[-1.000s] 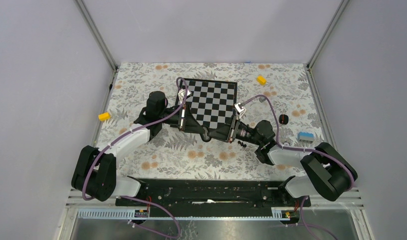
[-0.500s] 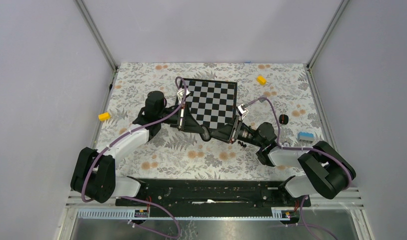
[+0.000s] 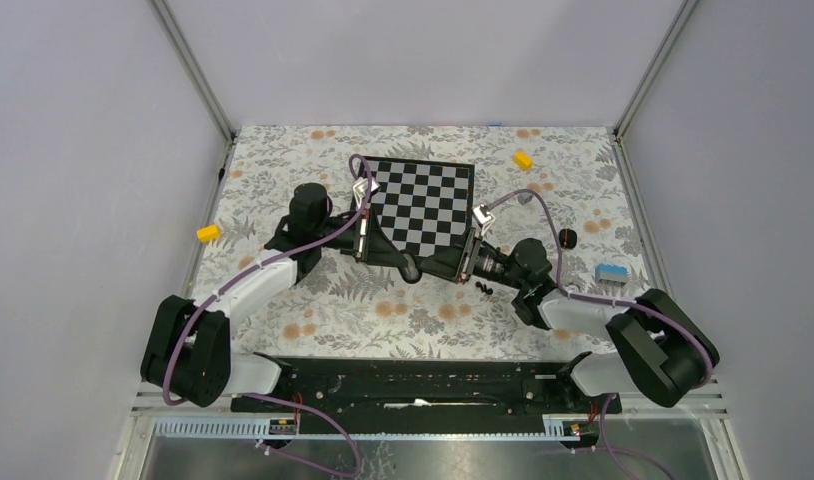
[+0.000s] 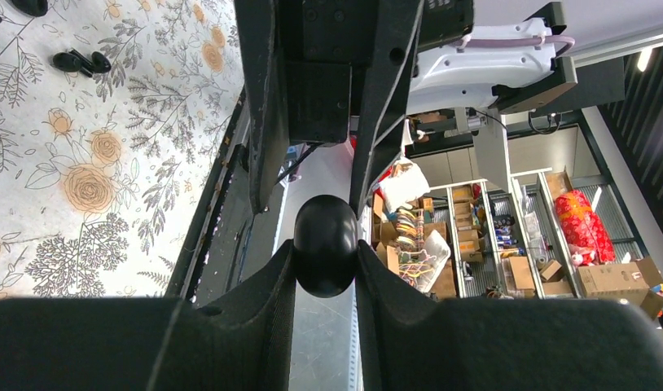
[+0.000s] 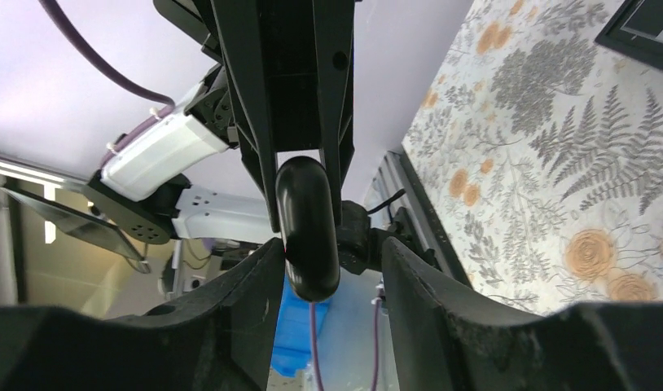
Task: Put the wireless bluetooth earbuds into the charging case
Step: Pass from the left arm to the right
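Note:
The charging case (image 4: 326,241) is a glossy black pebble, closed, clamped between my left gripper's (image 4: 326,254) fingers above the mat. In the right wrist view the case (image 5: 308,228) stands between my right gripper's (image 5: 332,248) open fingers, against the left finger with a gap to the right one. From above, both grippers meet nose to nose at the chessboard's near edge: left (image 3: 411,266), right (image 3: 430,268). The case shows between them. Two tiny black earbuds (image 3: 483,287) lie on the floral mat just under the right wrist and also show in the left wrist view (image 4: 82,61).
The chessboard (image 3: 423,200) lies behind the grippers. Yellow blocks sit at the back right (image 3: 523,159) and far left (image 3: 209,232). A blue and grey block (image 3: 610,272) and a small dark object (image 3: 568,237) lie at the right. Frame posts stand at the mat's back corners.
The right arm has shifted slightly, its elbow and cable moving a little. Both grippers stay together at the case. The earbuds have not moved.

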Tool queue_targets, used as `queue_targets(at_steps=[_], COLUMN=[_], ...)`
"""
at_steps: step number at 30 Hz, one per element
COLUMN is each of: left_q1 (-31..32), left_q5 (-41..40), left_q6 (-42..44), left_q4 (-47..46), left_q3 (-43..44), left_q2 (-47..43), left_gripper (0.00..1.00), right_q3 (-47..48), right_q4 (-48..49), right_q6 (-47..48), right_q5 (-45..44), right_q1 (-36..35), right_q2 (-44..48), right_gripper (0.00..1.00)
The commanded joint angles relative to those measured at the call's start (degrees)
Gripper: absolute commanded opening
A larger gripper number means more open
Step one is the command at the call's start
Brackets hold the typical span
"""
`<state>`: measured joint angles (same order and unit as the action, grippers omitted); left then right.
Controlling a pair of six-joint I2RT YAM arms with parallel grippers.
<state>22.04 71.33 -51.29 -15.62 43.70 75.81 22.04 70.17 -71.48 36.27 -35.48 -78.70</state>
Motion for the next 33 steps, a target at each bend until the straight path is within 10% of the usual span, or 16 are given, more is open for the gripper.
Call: queue_targets(at_steps=[1, 11, 21, 33], left_q1=[0.19, 0.28, 0.26, 0.19], left_q5=[1.03, 1.20, 0.72, -1.19], left_q6=[0.40, 0.40, 0.68, 6.37], left_q4=[-3.64, -3.98, -3.19, 5.50], left_q3=[0.07, 0.26, 0.06, 1.99], left_q2=[-1.72, -1.95, -2.18, -1.78], left_gripper=[0.00, 0.00, 0.00, 0.00], right_q3=[5.12, 5.91, 5.36, 7.90], right_q4=[-12.34, 2.25, 14.89, -25.88], right_q6=[8.88, -0.21, -7.16, 16.26], right_q5=[-0.84, 6.02, 6.73, -2.93], right_q1=[0.42, 0.48, 0.43, 0.46], right_q2=[5.34, -3.01, -9.23, 6.48], right_gripper=[0.54, 0.50, 0.07, 0.02])
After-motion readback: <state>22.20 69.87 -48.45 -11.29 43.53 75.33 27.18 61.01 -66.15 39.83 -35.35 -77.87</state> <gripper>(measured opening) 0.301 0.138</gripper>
